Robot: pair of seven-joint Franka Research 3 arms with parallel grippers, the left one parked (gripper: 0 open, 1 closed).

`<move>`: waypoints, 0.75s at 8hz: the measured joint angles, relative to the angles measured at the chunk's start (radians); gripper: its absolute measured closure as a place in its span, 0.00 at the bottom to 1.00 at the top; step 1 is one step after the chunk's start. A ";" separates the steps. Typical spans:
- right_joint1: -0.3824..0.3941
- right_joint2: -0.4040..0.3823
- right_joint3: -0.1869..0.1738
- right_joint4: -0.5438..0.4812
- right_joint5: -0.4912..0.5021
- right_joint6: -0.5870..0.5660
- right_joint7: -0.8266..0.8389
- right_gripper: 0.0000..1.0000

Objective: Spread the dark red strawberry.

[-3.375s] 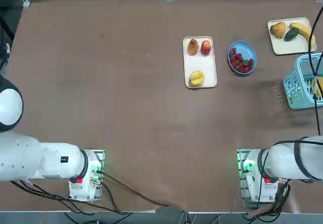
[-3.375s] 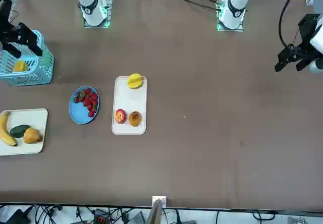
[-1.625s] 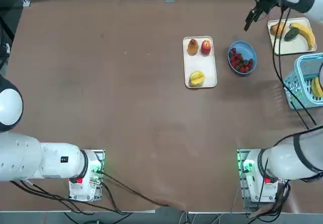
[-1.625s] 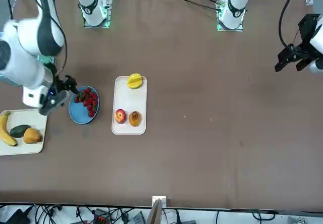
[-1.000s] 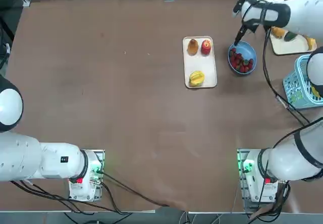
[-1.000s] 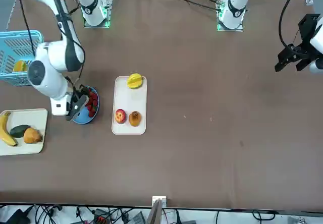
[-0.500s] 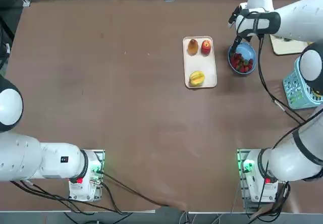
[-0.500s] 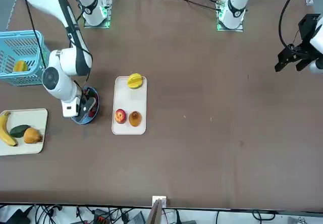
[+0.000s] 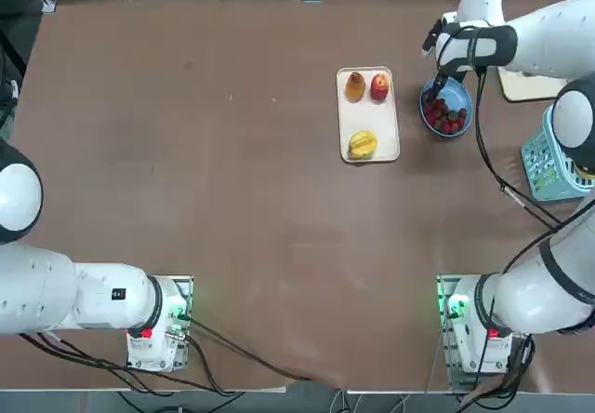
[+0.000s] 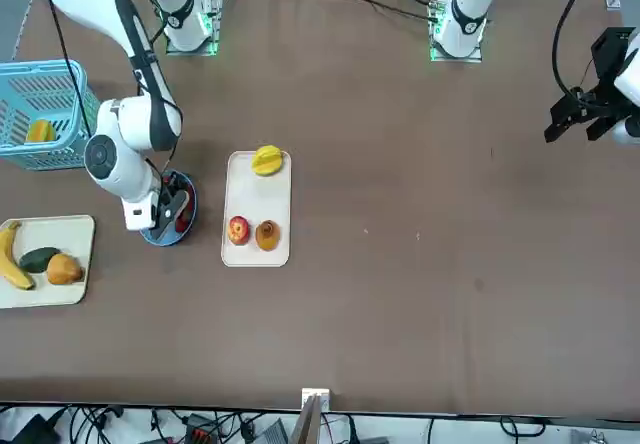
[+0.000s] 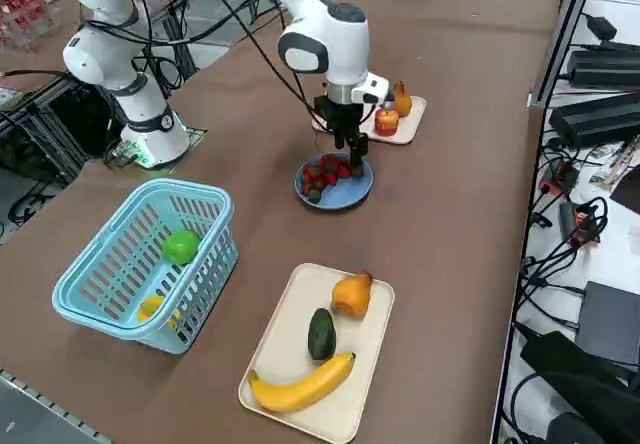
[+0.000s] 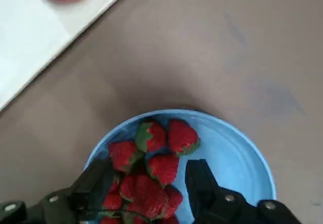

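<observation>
A blue bowl [image 12: 237, 148] holds a pile of several red strawberries [image 12: 151, 168]; a darker berry [image 12: 149, 196] lies low in the pile between my fingers. My right gripper [image 12: 149, 183] is open and hangs just over the pile, one finger on each side of it. From overhead the gripper [image 9: 439, 83] covers the far-left part of the bowl [image 9: 457, 97]. From the side, the gripper [image 11: 352, 149] points straight down above the strawberries [image 11: 322, 176].
A white tray [image 9: 368, 113] to the bowl's left carries a pear, an apple and a yellow fruit. A second tray [image 11: 320, 349] has a banana, a dark green fruit and an orange one. A blue basket [image 11: 140, 264] stands nearer the robot's base.
My right arm came down from high above the blue bowl and lowered its open gripper onto the strawberry pile. It has barely moved over the last half second.
</observation>
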 joint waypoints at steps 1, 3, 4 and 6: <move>0.000 -0.003 -0.003 -0.011 0.000 0.000 0.000 0.13; -0.011 -0.012 -0.010 -0.030 0.000 -0.003 -0.007 0.17; -0.024 -0.016 -0.011 -0.035 0.000 -0.006 -0.019 0.18; -0.035 -0.016 -0.011 -0.036 0.000 -0.009 -0.025 0.22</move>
